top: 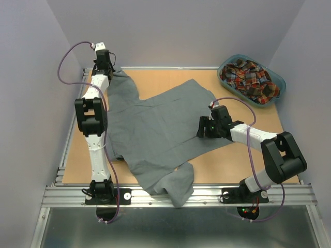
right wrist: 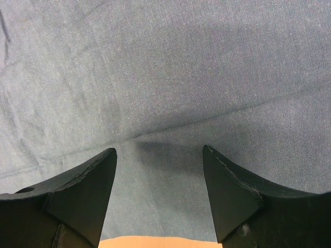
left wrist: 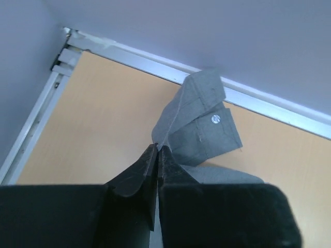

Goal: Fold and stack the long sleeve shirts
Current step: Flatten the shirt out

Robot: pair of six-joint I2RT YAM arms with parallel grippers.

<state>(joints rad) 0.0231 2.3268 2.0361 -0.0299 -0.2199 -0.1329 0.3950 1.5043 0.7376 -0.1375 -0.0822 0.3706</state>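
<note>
The grey long sleeve shirt (top: pixel 155 124) lies spread out across the table, and one sleeve hangs over the near edge. At the far left corner my left gripper (top: pixel 109 70) is shut on the other sleeve's buttoned cuff (left wrist: pixel 201 124). In the left wrist view the cloth rises out of the closed left gripper (left wrist: pixel 158 150). My right gripper (top: pixel 199 129) stands open just above the shirt's right part. The right wrist view shows grey shirt cloth (right wrist: pixel 165 77) filling the frame, with nothing between the right gripper's (right wrist: pixel 160 152) fingers. The plaid shirt (top: pixel 249 78) lies crumpled in the basket.
The teal oval basket (top: pixel 274 99) stands at the far right corner of the wooden table (top: pixel 243 165). An aluminium rail (left wrist: pixel 269 101) runs along the table's far edge against the wall. A metal frame (top: pixel 207 194) borders the near edge between the arm bases.
</note>
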